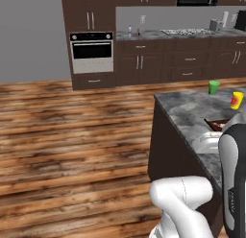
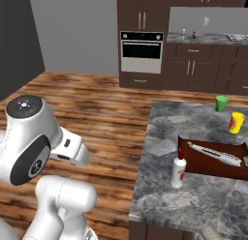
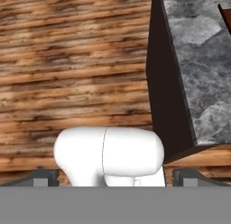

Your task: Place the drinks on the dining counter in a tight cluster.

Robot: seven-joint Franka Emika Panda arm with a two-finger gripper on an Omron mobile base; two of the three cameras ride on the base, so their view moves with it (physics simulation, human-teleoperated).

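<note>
Arm folded beside the island bench, nothing picked up yet

End effector (image 3: 115, 178) spread fully wide and empty, aimed at the floor off the bench's (image 2: 164, 137) left edge. White bottle (image 2: 178, 172) stands by the brown tray; two small bottles (image 2: 188, 35) wait on the far wall counter (image 2: 203, 39), likely to be fetched for clustering
</note>
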